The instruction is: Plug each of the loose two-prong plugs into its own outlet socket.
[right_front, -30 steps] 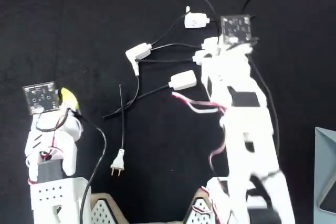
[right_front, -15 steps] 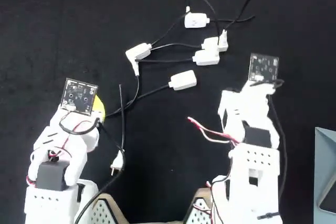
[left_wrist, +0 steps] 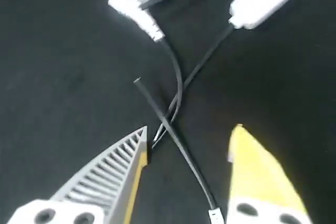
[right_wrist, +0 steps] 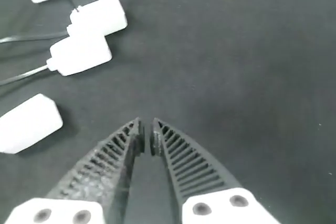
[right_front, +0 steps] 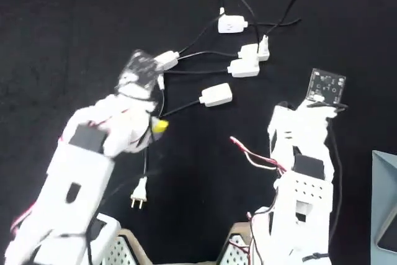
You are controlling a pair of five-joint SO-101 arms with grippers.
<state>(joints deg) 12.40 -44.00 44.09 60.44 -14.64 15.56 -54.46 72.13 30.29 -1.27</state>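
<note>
Two changes: left claw (left_wrist: 191, 129) released, advanced over cables (left_wrist: 180, 80); right claw (right_wrist: 147, 124) clenched, drawn back.

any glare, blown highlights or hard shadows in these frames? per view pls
High view: the white outlet blocks read bright and nearly featureless on the black cloth, with no shadows visible on it. Left wrist view: even light, faint sheen along the black cable. Right wrist view: soft shadow beside the nearest outlet block, no glare.
</note>
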